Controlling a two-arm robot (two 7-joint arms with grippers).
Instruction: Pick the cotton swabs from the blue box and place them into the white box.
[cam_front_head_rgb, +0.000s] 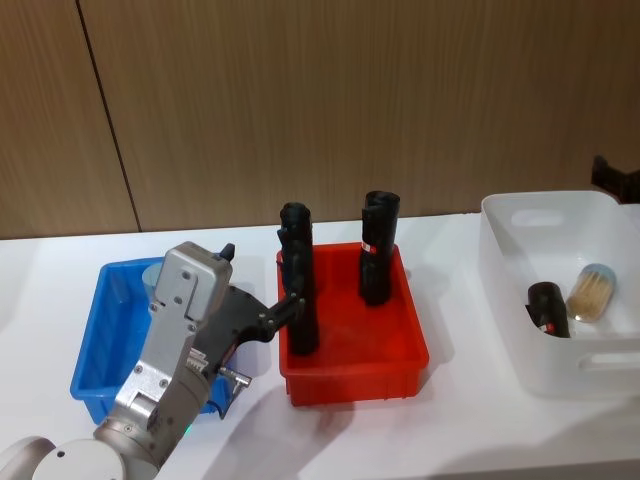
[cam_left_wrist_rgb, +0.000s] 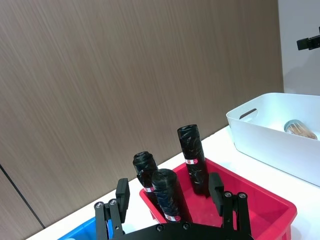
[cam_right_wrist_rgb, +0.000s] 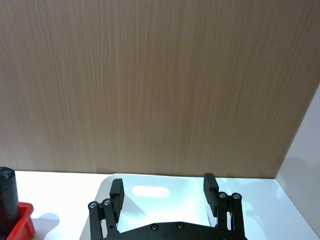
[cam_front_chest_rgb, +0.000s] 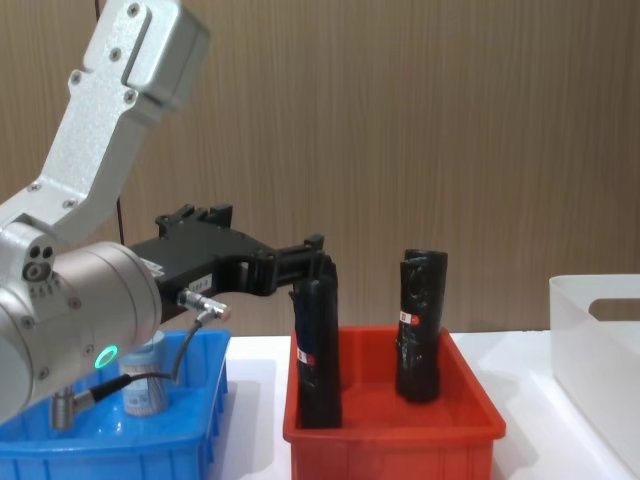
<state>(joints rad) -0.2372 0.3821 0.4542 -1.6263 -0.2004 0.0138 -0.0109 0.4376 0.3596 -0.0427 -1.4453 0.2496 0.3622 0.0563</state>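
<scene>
The left gripper hangs above the gap between the blue box and the red bin, its jaws released and grasping nothing. In the left wrist view the two fingers stand well apart, and the black rolls in the red bin rise just ahead of the open jaws. From the chest view the same gripper reaches level with the top of the nearest black roll, its fingertips just beside that roll's upper end.

Behind and below the jaws, toward the arm's own side, one jar of cotton swabs stands upright in the blue box, its grey-blue lid showing past the wrist. The head view shows only a sliver of that lid beside the arm's grey housing.

Far from the left jaws, across the red bin, the white box sits on the white surface. Inside it lies a second jar of cotton swabs on its side, tan stems showing, touching or just beside a fallen black roll.

The right gripper hovers above the white box's far end, jaws released and empty, the oblong handle slot visible between and beyond its fingers.
</scene>
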